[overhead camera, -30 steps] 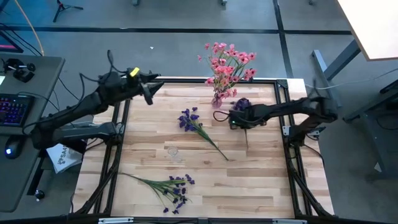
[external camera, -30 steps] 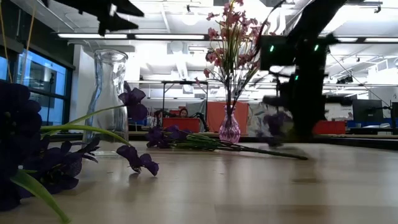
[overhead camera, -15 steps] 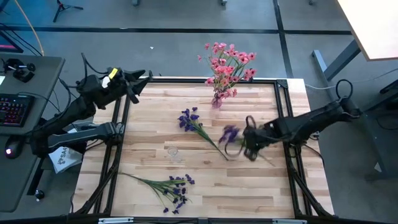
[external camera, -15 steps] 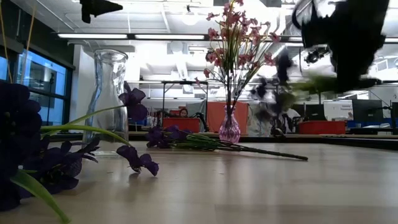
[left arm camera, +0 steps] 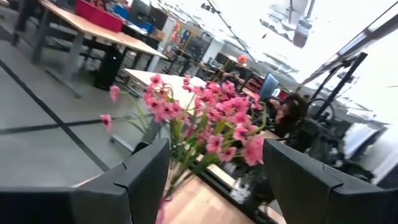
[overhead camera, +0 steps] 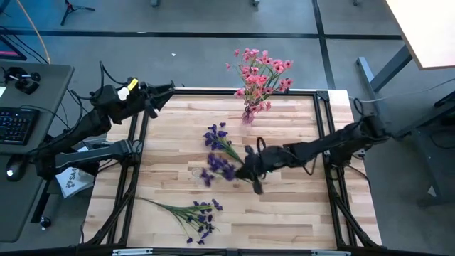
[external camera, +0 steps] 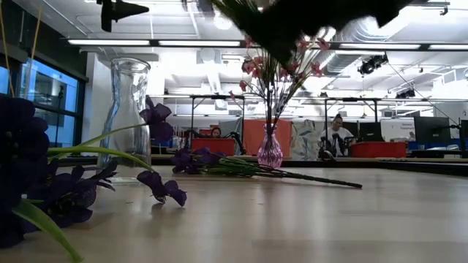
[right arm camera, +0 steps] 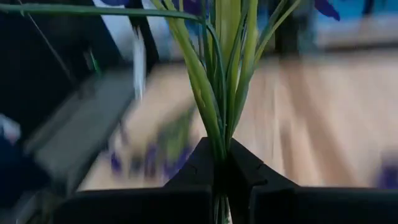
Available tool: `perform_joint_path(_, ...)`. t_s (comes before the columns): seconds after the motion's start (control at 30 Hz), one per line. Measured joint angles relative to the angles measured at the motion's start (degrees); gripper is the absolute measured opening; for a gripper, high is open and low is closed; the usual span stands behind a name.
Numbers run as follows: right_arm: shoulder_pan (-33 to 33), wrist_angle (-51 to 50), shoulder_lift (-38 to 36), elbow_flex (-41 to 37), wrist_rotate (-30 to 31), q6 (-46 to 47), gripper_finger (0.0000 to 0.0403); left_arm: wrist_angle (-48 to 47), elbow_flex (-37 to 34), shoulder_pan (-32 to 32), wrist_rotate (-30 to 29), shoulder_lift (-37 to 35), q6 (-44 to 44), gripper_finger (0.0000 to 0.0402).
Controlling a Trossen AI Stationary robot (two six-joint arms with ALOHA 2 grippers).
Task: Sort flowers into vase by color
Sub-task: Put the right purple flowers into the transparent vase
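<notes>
Carrying purple sprig mid-table, R gripper

Motion-blurred purple sprig over table

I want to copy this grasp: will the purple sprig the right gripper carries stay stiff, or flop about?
Probably fairly stiff: the right gripper pinches only thin green stems, but the purple sprig juts out ahead of it in the high view. Likely light, being slim. The blossoms may sway and snag.

The high view looks straight down on the whole pale wooden slatted table. The low view sits at tabletop level, facing across it toward the far small pink glass vase of pink sprigs, shared with the overhead and left wrist views. The right wrist view looks close past its own fingers.
</notes>
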Motion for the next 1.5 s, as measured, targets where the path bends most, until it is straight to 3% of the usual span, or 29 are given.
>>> perform_joint_path(0.2,-2.8,13.6,5.6,8.5,-0.8,-4.1,0.0001,0.1,0.0,0.0,3.6,0.0,-0.8,0.0246)
perform_joint_path(0.47,-3.4,13.7,18.3,26.4,0.1,-9.1,0.0001,0.0,0.0,0.0,8.3,0.0,3.8,0.0246)
perform_joint_path(0.7,-4.1,13.7,25.4,35.5,1.8,-8.6,0.0001,-0.6,0.0,0.0,9.6,0.0,7.1,0.0246)
perform_joint_path(1.1,-4.2,10.3,27.1,35.9,3.2,-7.6,0.0009,-1.4,0.0,0.0,9.6,0.0,7.0,0.0246)
perform_joint_path(1.33,-4.2,6.3,27.1,35.9,3.3,-4.3,0.0067,-1.3,0.0,0.0,9.6,0.0,7.0,0.0246)
perform_joint_path(1.5,-4.4,0.1,25.7,35.9,3.3,-2.6,0.0133,-1.3,0.0,0.0,9.6,0.0,7.0,0.0246)
